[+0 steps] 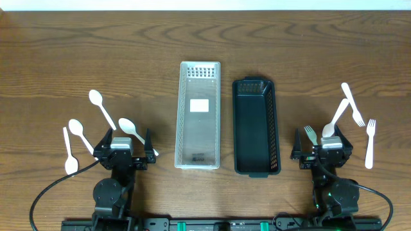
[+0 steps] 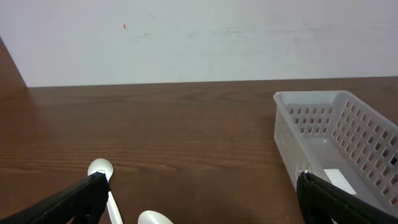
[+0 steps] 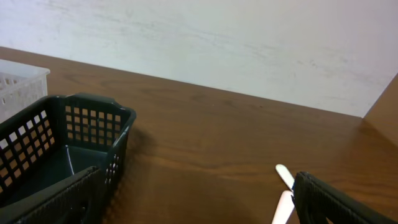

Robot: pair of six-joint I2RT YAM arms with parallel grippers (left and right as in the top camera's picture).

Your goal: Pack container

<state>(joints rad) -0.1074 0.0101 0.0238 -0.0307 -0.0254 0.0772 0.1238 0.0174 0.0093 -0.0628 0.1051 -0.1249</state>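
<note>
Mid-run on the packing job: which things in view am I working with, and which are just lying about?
For the job:
- white basket
- black basket
- white spoons on the left
- white forks, a green fork and one spoon on the right

Just lying about:
- no stray items visible; the rest is only the wooden table

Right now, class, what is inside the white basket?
Inside the white basket there is only a white label on its floor and a small dark mark near the robot's end. It holds nothing else. What the label covers cannot be seen.
</note>
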